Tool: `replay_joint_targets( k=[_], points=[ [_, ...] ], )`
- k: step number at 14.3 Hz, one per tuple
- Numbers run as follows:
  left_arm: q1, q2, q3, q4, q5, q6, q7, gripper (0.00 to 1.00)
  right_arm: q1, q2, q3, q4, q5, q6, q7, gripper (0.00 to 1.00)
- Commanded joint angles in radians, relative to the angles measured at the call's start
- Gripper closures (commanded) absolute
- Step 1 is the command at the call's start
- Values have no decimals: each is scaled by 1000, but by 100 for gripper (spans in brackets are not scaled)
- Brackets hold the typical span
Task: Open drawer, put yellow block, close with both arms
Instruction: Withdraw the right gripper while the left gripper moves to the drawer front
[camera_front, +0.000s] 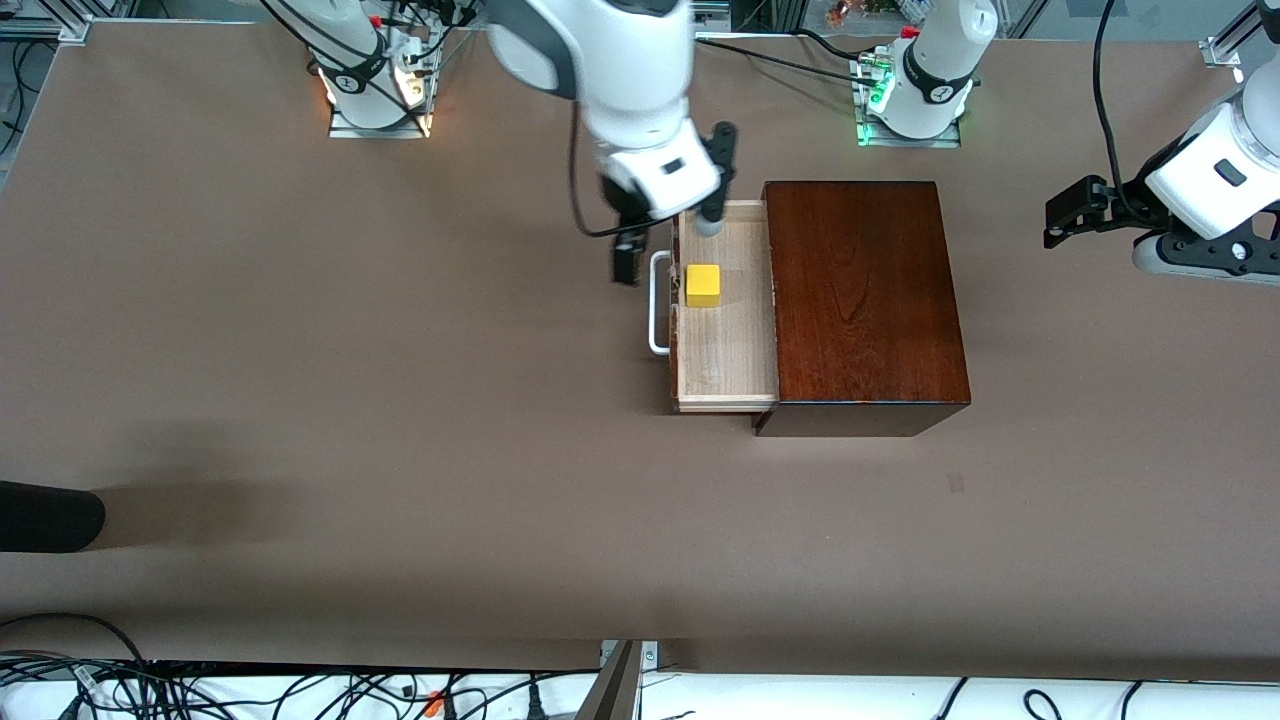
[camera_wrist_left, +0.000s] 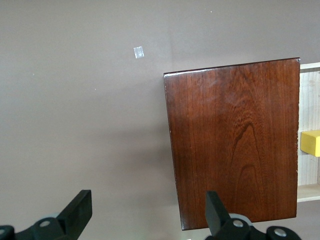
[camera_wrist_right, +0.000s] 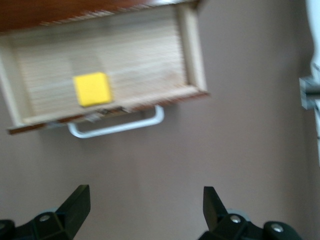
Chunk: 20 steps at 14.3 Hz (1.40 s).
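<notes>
The drawer stands pulled out of the dark wooden box, its white handle toward the right arm's end of the table. The yellow block lies in the pale tray, also seen as the yellow block and at the picture's edge as the yellow block. My right gripper hangs open and empty over the drawer's front, at the corner closest to the bases; in its wrist view the right gripper is over bare table in front of the handle. My left gripper waits open beside the box, toward the left arm's end; the left gripper holds nothing.
A dark rounded object juts in at the table's edge on the right arm's end, close to the front camera. A small tape mark lies nearer the front camera than the box. Cables run along the table's near edge.
</notes>
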Motion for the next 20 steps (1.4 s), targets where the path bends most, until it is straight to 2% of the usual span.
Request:
replay_joint_targets(
  k=[1,4,5,8,10,12,16,19,20],
  points=[
    [-10,15,-2,29,-16,9,8,0,-117,-56,5,-6,96,-17,-11,0],
    [-37,27,-16,33,-17,10,8,0,-235,-111,2,-9,159,-141,-1,0],
    [-58,29,-22,33,-17,10,8,0,-261,-157,-16,-19,175,-155,2,0],
    [-108,58,-51,33,-43,12,2,0,-284,-296,-102,-142,239,-160,24,0],
    [-131,69,-74,42,-54,51,-1,0,-286,-408,-176,-260,305,-151,119,0],
    [-189,122,-120,52,-48,85,0,0,-286,-491,-231,-335,316,-149,209,0],
    [-281,148,-148,76,-58,154,9,0,-286,-577,-314,-432,317,-140,367,0],
    [-397,197,-148,76,-72,210,23,0,-289,-596,-366,-479,316,-141,438,0],
    [-434,214,-148,76,-71,234,84,0,-298,-596,-386,-489,316,-143,438,0]
  ],
)
